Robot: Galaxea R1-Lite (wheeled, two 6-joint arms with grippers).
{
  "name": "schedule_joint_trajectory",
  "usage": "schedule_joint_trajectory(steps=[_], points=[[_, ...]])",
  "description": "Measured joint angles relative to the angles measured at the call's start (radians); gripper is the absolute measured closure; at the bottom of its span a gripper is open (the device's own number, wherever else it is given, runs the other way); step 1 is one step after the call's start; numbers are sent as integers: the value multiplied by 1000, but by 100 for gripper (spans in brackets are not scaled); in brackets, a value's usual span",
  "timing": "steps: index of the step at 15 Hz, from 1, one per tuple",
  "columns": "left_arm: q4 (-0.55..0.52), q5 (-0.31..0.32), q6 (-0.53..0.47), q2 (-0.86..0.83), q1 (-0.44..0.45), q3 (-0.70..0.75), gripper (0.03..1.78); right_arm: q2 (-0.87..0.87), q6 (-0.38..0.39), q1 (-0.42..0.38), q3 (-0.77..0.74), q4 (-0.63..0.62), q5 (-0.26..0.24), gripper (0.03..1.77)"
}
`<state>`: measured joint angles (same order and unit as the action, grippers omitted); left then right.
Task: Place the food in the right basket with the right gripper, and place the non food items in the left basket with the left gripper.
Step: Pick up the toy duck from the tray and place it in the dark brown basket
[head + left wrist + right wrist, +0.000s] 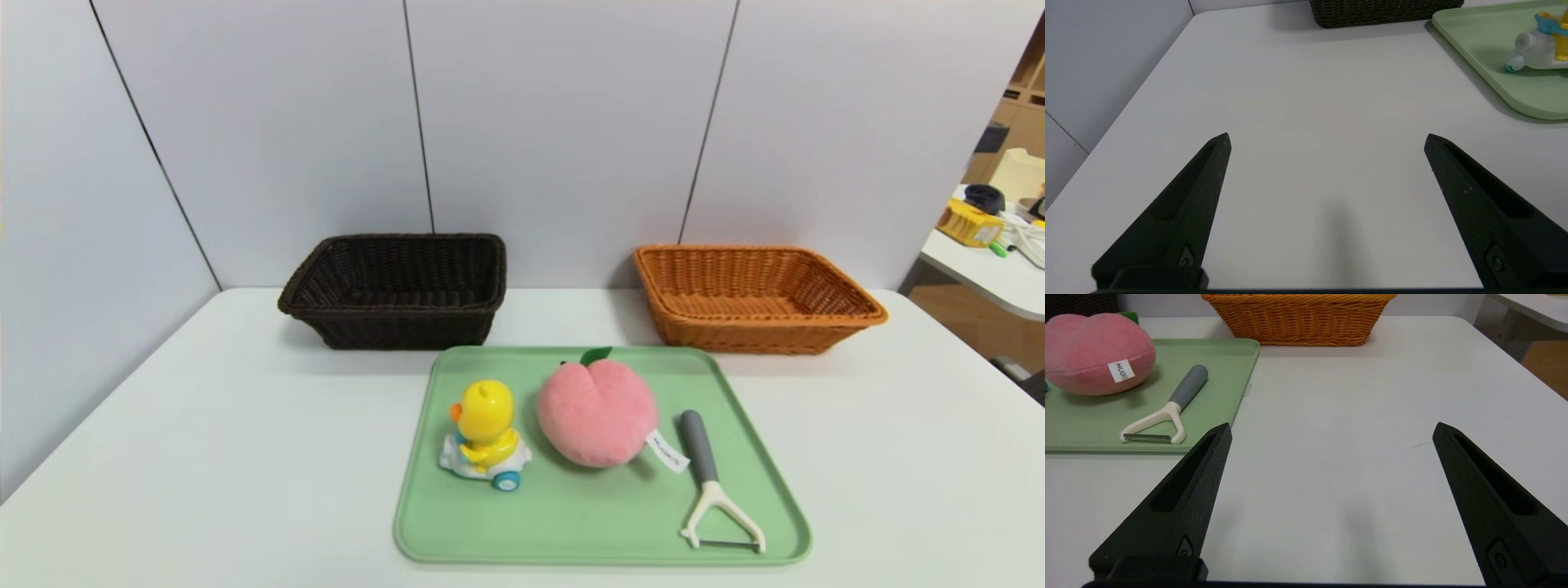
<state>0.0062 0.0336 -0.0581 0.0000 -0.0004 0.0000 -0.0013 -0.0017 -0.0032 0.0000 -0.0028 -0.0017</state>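
A pink plush peach (pixel 597 413) (pixel 1096 353) lies mid-tray on the green tray (pixel 571 523). A yellow duck toy on a white wheeled base (pixel 485 435) (pixel 1541 43) stands to its left, and a peeler with a grey handle (pixel 710 486) (pixel 1167 410) lies to its right. The dark brown left basket (pixel 396 287) and the orange right basket (pixel 755 298) stand empty behind the tray. Neither arm shows in the head view. My left gripper (pixel 1327 139) hovers open over bare table left of the tray. My right gripper (pixel 1331 430) hovers open over bare table right of the tray.
The white table (pixel 204 457) is backed by grey wall panels. Its right edge (pixel 1506 355) drops off toward a second desk with clutter (pixel 980 220). The tray's near right corner (pixel 1220 433) lies close to my right gripper's finger.
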Motion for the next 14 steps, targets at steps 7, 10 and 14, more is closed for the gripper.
schedule_joint_trajectory(steps=[7,10,14], points=[[0,0,0,0,0,0,12,0,0,0,0,0,0,10],[0,0,0,0,0,0,12,0,0,0,0,0,0,10],[5,-1,2,4,0,0,12,0,0,0,0,0,0,10]])
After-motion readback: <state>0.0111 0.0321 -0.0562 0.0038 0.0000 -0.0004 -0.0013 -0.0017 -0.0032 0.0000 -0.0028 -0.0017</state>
